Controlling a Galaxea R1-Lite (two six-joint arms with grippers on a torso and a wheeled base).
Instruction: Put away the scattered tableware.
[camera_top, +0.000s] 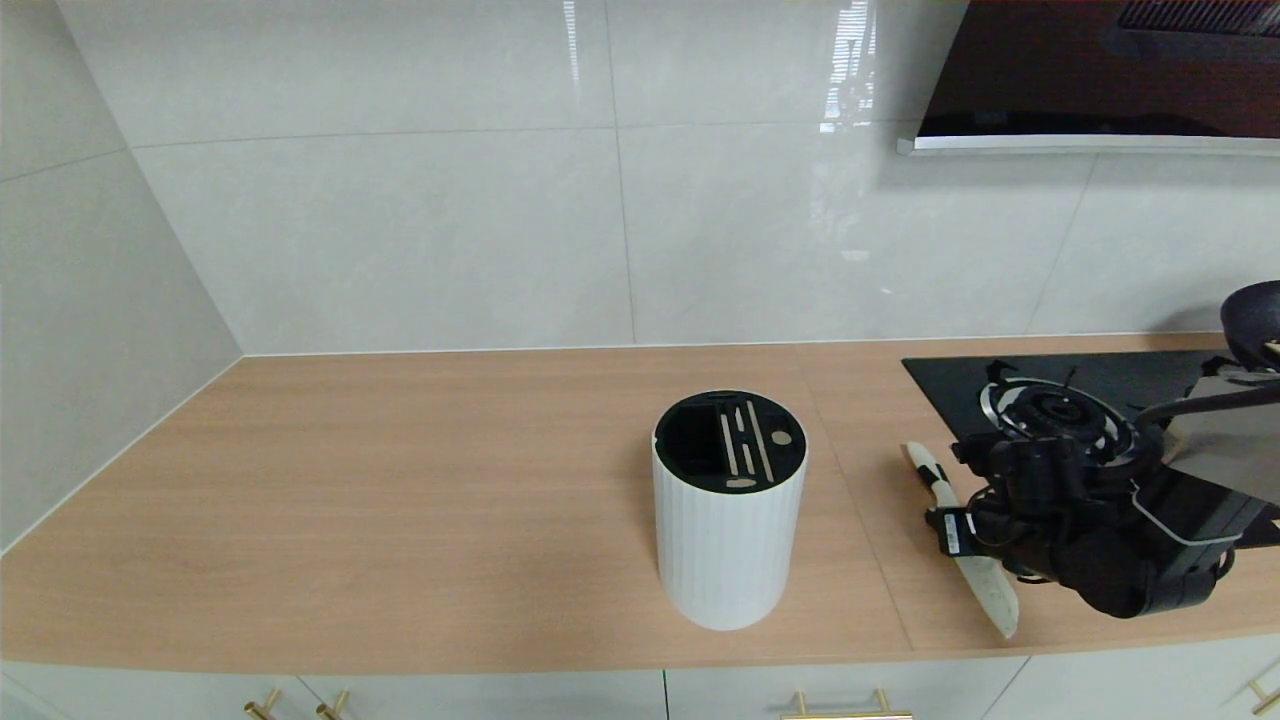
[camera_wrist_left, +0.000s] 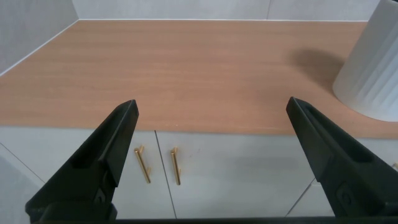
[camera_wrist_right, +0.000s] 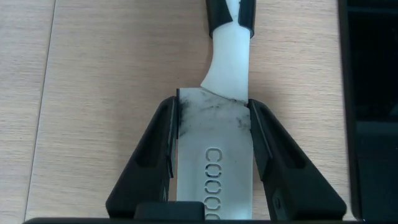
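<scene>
A pale tiled kitchen wall backs a wooden countertop (camera_top: 400, 480), with a hob at its right end. From the head camera, the white ribbed holder (camera_top: 729, 540) stands upright mid-counter with its slotted top open. The knife (camera_top: 985, 590) lies flat at about 3 o'clock from it, its long axis running from the handle at 11 o'clock to the tip at 5 o'clock. The right gripper (camera_top: 968, 530) sits over the knife's middle, so the holder is at its 9 o'clock. At the left wrist, the left gripper (camera_wrist_left: 211, 112) is spread wide and empty over the cabinet fronts, with the holder (camera_wrist_left: 370, 68) well apart from it. At the right wrist, the right gripper (camera_wrist_right: 214, 106) straddles the smudged white blade of the knife (camera_wrist_right: 227, 56), and its fingers look pressed against both edges. The black-and-white handle reaches beyond the fingertips.
</scene>
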